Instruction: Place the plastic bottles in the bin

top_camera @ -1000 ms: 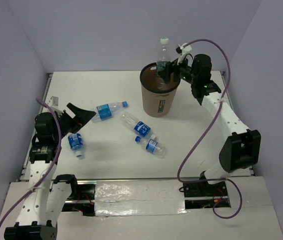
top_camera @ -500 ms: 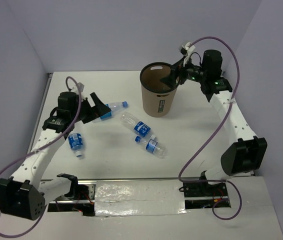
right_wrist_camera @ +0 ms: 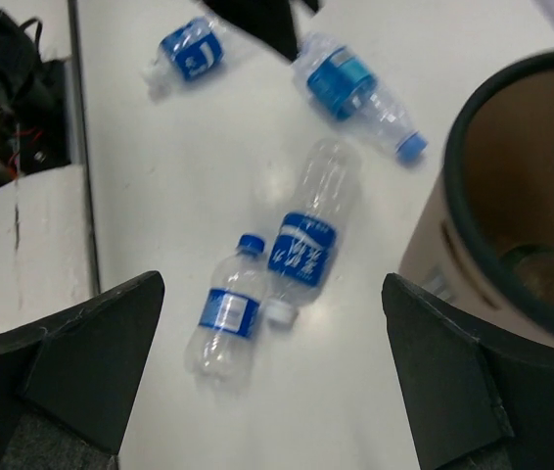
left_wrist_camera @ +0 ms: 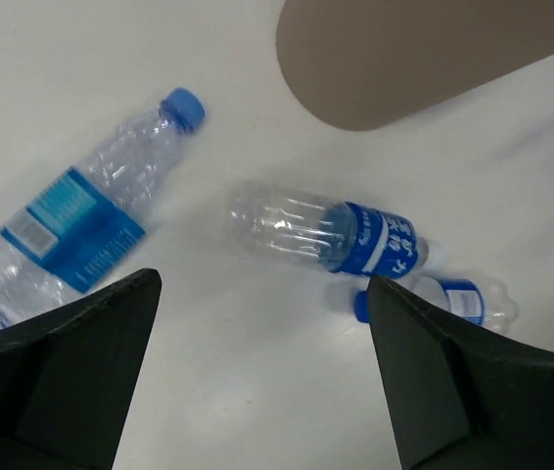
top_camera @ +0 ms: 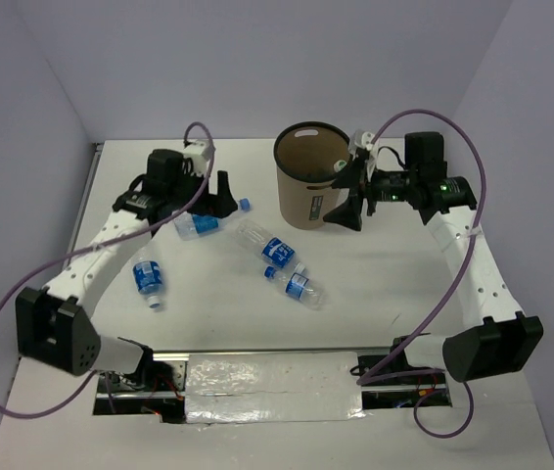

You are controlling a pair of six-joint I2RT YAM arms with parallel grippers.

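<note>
Top view: the bin stands upright at upper centre of the worktop. I count four plastic bottles lying left of and below it: blue-capped bottle, centre bottle, lower bottle and far-left bottle. The left tool sits just upper right of the blue-capped bottle. The right tool hangs beside the bin's right wall.

Left wrist: fingers spread wide, nothing between them. Three bottles lie beyond.

Right wrist: fingers likewise spread, empty. The bin's mouth is at the right edge, with something greenish inside, too blurred to identify.

No text is legible; the plastic bottles perhaps carry blurred lettering
</note>
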